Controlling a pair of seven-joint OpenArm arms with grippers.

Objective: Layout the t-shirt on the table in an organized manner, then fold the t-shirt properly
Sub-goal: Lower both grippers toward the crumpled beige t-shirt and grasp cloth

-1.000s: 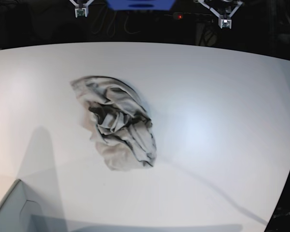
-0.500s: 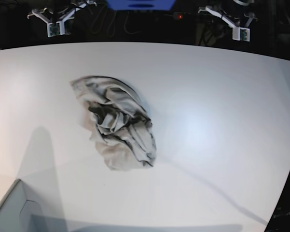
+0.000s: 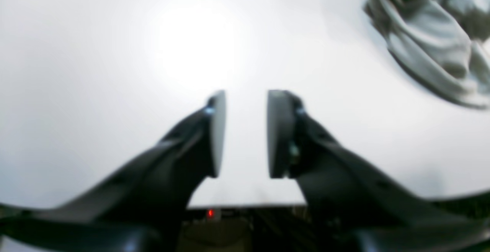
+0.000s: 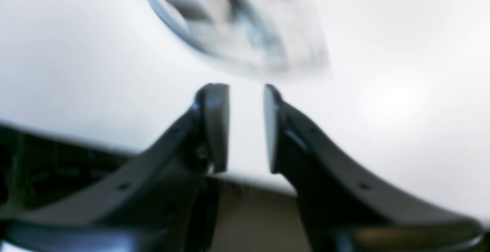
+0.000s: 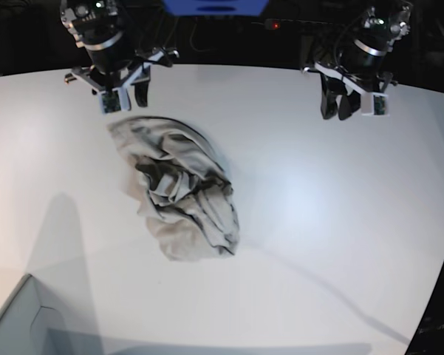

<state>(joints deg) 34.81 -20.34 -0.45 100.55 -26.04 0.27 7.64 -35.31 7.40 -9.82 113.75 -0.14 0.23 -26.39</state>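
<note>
The t-shirt (image 5: 181, 188) lies crumpled in a heap on the white table (image 5: 318, 222), left of centre. My right gripper (image 5: 133, 98) hovers just behind the heap's far edge, jaws open and empty. In the right wrist view the open right gripper (image 4: 246, 127) points at the blurred t-shirt (image 4: 237, 26) just ahead. My left gripper (image 5: 336, 109) hangs over bare table at the far right, well apart from the shirt. In the left wrist view the left gripper (image 3: 245, 133) is open and holds nothing, with the t-shirt (image 3: 432, 41) at the upper right.
A grey box corner (image 5: 15, 325) sticks in at the near left. A thin dark line (image 5: 332, 292) runs across the table from the shirt toward the near right edge. The table's back edge (image 5: 229, 66) lies just behind both arms.
Both arms have swung up from behind the back edge to over the table, the right one close to the shirt. Both grippers' jaws have parted. The shirt has not moved.
</note>
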